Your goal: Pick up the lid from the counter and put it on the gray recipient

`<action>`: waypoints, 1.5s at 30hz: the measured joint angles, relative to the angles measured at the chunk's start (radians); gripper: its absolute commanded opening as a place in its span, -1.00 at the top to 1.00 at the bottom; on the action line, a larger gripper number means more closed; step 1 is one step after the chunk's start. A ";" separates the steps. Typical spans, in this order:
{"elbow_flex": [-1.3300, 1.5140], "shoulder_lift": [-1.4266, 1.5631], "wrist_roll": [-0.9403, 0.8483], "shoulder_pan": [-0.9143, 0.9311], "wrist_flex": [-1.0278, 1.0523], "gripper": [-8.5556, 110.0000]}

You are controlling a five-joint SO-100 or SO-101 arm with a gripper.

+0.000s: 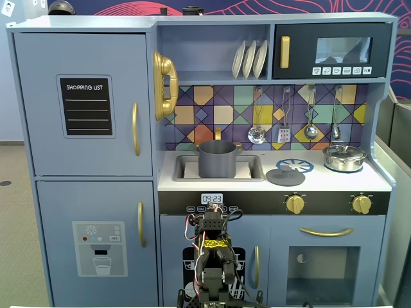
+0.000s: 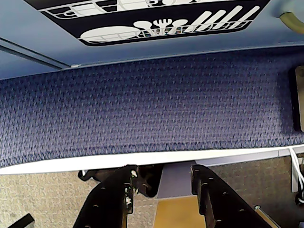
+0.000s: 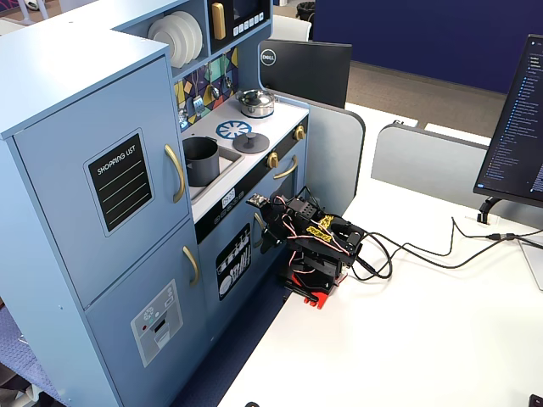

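Note:
The lid (image 1: pixel 285 176), a flat dark gray disc with a small knob, lies on the toy kitchen counter just right of the sink; it also shows in the other fixed view (image 3: pixel 251 142). The gray recipient (image 1: pixel 217 159), a dark gray pot, stands uncovered in the sink (image 3: pixel 201 161). My arm (image 1: pixel 215 256) is folded low in front of the kitchen, well below the counter. My gripper (image 2: pixel 164 179) is open and empty, pointing down over the table edge at blue carpet. Neither lid nor pot shows in the wrist view.
A shiny silver pot with its lid (image 1: pixel 344 157) stands at the counter's right. A blue-and-white burner pattern (image 1: pixel 295 165) lies behind the gray lid. Utensils (image 1: pixel 282 122) hang above the counter. Cables (image 3: pixel 424 254) and monitors (image 3: pixel 305 72) stand on the white table.

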 measured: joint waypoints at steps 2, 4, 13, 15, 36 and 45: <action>0.000 0.000 0.000 0.006 0.000 0.86; 0.000 0.000 0.000 0.035 0.000 0.86; 0.000 0.000 0.000 0.055 0.000 0.86; 0.000 0.000 -0.005 0.055 0.000 0.86; -0.657 -0.273 -0.173 0.330 -0.353 0.86; -0.485 -0.396 -0.097 0.532 -1.085 0.58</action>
